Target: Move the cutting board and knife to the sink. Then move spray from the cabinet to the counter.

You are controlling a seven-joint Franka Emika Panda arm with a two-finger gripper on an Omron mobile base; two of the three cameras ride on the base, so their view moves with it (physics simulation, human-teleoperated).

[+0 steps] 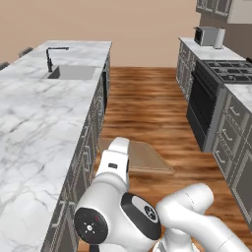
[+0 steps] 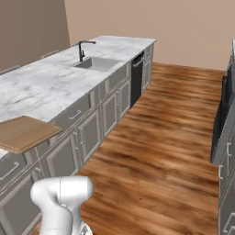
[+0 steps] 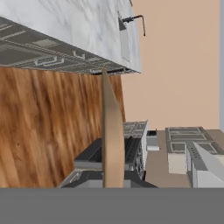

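Observation:
My gripper is shut on the near end of the cutting board, a flat light-brown wooden board. The board hangs level over the wood floor, close beside the counter's aisle-side edge. In the right base view the cutting board sits at about counter height. The hand view shows the cutting board edge-on, running up from between my fingers. The sink with its black faucet lies at the counter's far end, as does the sink in the right base view. The knife and the spray are out of view.
Across the aisle on the right stand a stove with a dark oven, grey base cabinets, and a toaster oven on the far counter. Upper cabinets hang above. A black dishwasher sits in the island front. Wood floor runs between.

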